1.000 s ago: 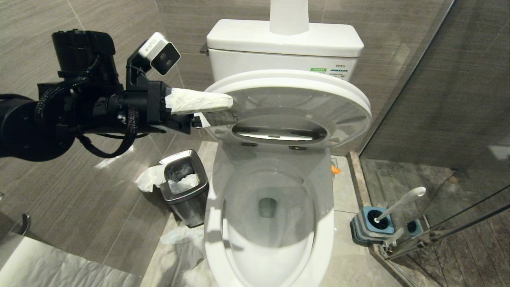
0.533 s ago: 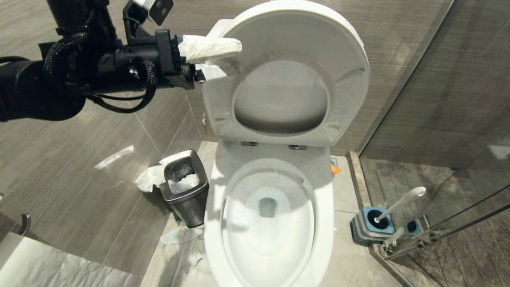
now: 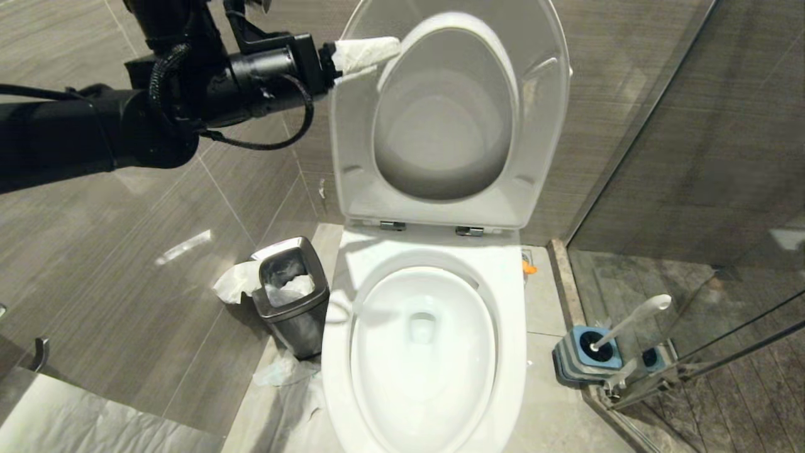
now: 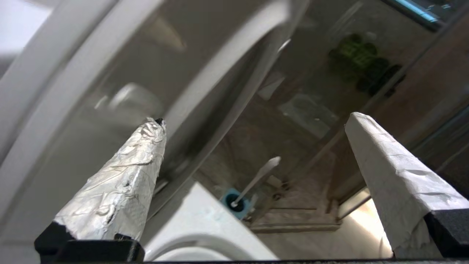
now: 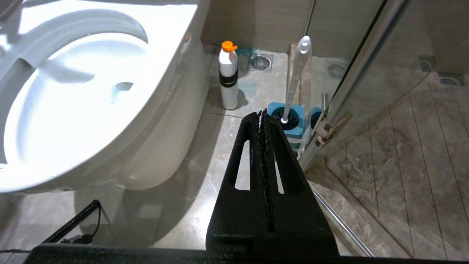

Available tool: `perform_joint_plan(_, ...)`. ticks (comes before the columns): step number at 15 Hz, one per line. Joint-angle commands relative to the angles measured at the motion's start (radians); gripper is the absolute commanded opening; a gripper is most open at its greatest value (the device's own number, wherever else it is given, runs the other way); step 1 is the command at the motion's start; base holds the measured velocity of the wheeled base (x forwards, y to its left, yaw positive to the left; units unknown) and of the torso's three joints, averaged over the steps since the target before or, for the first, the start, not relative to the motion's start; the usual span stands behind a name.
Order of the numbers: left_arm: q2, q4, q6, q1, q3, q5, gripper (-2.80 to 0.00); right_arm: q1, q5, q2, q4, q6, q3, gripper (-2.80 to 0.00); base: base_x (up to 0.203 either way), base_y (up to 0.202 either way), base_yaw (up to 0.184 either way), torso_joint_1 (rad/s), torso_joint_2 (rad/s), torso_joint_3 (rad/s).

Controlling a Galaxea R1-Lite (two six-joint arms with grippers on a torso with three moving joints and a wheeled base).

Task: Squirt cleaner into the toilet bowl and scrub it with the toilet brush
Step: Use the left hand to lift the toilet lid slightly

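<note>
The white toilet bowl (image 3: 512, 377) is uncovered, with its seat and lid (image 3: 547, 126) standing upright against the tank. My left gripper (image 3: 383, 60) is high at the upper left edge of the raised seat. It is open, its white-wrapped fingers (image 4: 124, 183) wide apart, and nothing is between them (image 4: 255, 120). The toilet brush (image 3: 632, 321) leans in its blue-and-grey holder (image 3: 588, 355) to the right of the toilet. A white cleaner bottle (image 5: 228, 79) with an orange cap stands on the floor beside the bowl (image 5: 73, 110). My right gripper (image 5: 261, 113) hangs shut and empty, well above the floor and back from the brush (image 5: 296, 73).
A small steel bin (image 3: 292, 296) with tissue in it stands left of the toilet, and loose paper (image 3: 283, 390) lies on the floor there. A glass shower partition (image 3: 692, 189) closes off the right side just behind the brush holder.
The seat and lid have swung from half raised to fully upright. My left gripper has risen and moved right along with their edge. The right arm has stayed still.
</note>
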Motion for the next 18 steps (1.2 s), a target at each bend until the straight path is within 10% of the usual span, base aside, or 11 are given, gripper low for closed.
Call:
perform_joint_plan(1,0.065,0.001,0.062,0.0,-0.006,-0.005,0.0,0.0,0.0,0.001,-0.001,0.001,0.0,-2.8,0.0,0.0,0.0,0.0,0.0,0.0)
perform_joint_plan(6,0.106,-0.016,0.247,0.0,-0.014,0.04,0.0,0.0,0.0,0.001,-0.001,0.001,0.0,-2.8,0.0,0.0,0.0,0.0,0.0,0.0)
perform_joint_plan(18,0.195,-0.244,0.259,-0.038,-0.014,0.257,0.0,0.0,0.0,0.001,-0.001,0.001,0.0,-2.8,0.0,0.0,0.0,0.0,0.0,0.0)
